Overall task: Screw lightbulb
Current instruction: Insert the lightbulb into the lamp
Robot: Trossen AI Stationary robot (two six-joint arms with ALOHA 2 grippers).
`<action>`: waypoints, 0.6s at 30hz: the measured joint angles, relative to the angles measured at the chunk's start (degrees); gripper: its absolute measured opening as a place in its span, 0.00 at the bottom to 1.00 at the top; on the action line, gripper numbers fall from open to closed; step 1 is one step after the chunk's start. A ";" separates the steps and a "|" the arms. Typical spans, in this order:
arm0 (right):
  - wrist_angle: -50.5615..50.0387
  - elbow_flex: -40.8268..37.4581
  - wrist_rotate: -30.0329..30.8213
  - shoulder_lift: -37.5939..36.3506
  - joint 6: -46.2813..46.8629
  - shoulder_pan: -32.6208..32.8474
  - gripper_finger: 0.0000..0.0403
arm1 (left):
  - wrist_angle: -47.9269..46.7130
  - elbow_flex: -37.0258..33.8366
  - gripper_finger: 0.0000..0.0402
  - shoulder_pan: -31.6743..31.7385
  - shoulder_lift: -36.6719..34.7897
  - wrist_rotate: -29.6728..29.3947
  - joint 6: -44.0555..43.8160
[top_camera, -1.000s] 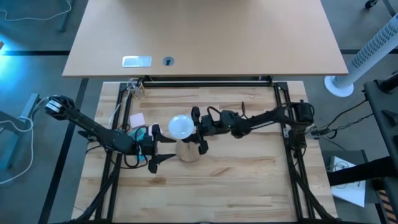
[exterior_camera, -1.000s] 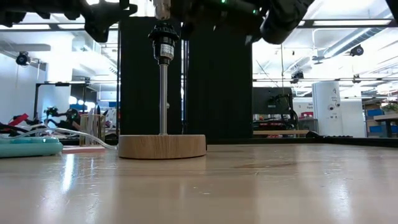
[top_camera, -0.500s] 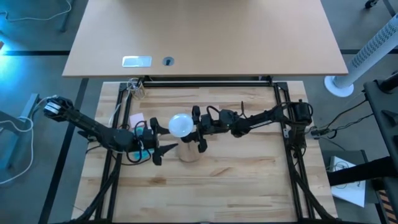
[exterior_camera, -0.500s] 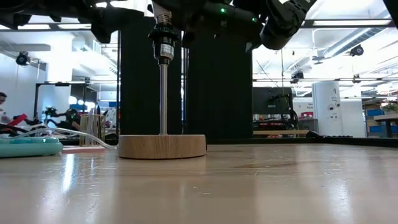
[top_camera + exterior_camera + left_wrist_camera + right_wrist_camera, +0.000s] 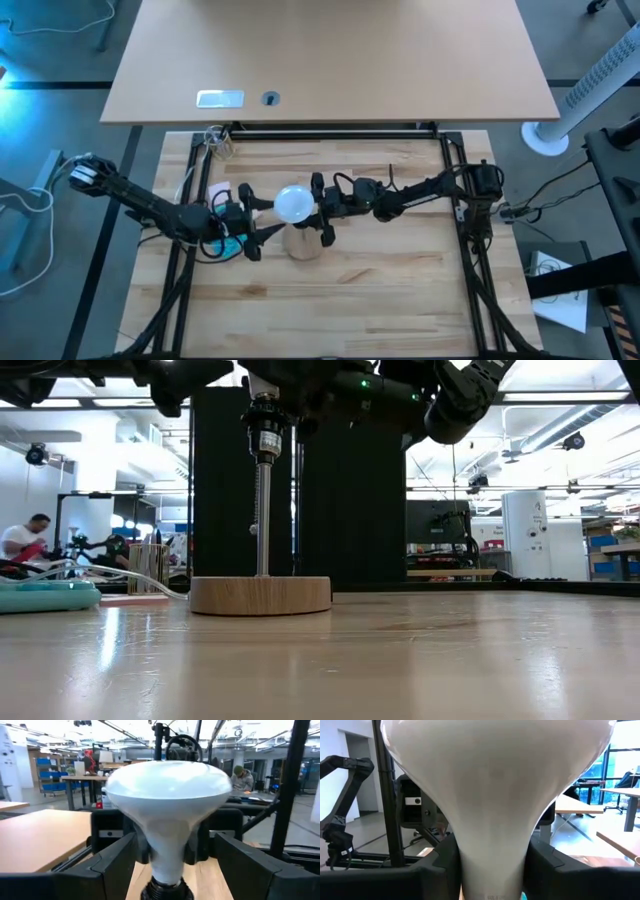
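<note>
I am holding the white frosted globe lightbulb (image 5: 292, 203) with my right gripper (image 5: 318, 211), its fingers (image 5: 547, 865) clenched on the bulb's tapering neck from either side, as my right wrist view is showing. The bulb is sitting upright above the black socket (image 5: 266, 432) at the top of a thin metal stem (image 5: 262, 518), which is rising from the round wooden disc base (image 5: 260, 595) standing on the pale wooden counter (image 5: 380, 290). My left gripper (image 5: 251, 220) is waiting just beside the bulb on the opposite side, its fingers (image 5: 112, 865) released and spread wide on either side of the bulb's neck without touching it. From above, both my arms are meeting at the middle of the counter, the bulb between them. A teal power strip (image 5: 45, 596) is lying on the counter off to the left arm's side, and a person (image 5: 22, 540) is sitting in the room far behind it.
</note>
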 joint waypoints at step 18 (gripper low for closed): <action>-6.19 -0.02 0.00 -2.39 -2.69 -0.03 0.40 | 1.32 0.00 0.64 1.53 -0.04 0.02 -0.32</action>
